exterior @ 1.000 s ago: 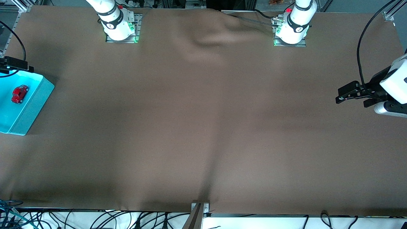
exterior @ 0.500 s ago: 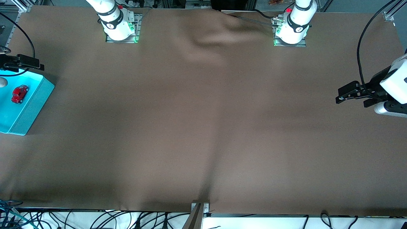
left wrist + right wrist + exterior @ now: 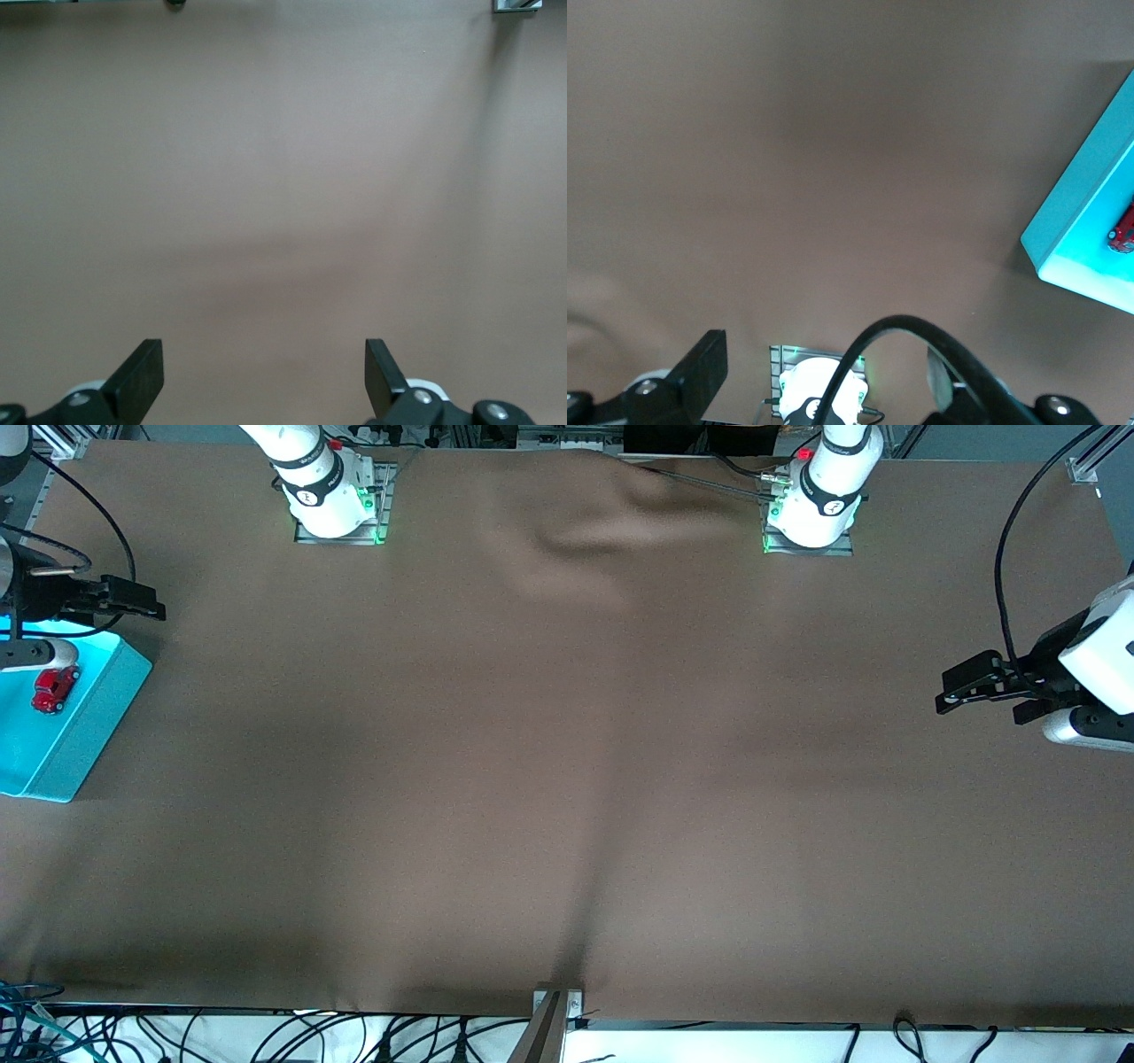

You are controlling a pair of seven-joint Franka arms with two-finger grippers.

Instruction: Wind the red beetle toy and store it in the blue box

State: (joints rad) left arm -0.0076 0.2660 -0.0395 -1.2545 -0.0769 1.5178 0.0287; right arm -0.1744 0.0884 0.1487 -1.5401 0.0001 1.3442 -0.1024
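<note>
Glossy red beetle toy (image 3: 53,689); smooth plastic blue box (image 3: 81,731); matt brown cloth (image 3: 567,779).

Your two arms are glossy white with black joint rings, each bolted to a metal base plate that glows green at the edge, with a small red button near the shoulder. Black cables loop off both wrists. The left gripper (image 3: 952,691), mid-right of the frame, is matte black under a white wrist block. The right gripper (image 3: 142,600), upper left, is black too, with flat, square-tipped fingers (image 3: 704,363).
</note>
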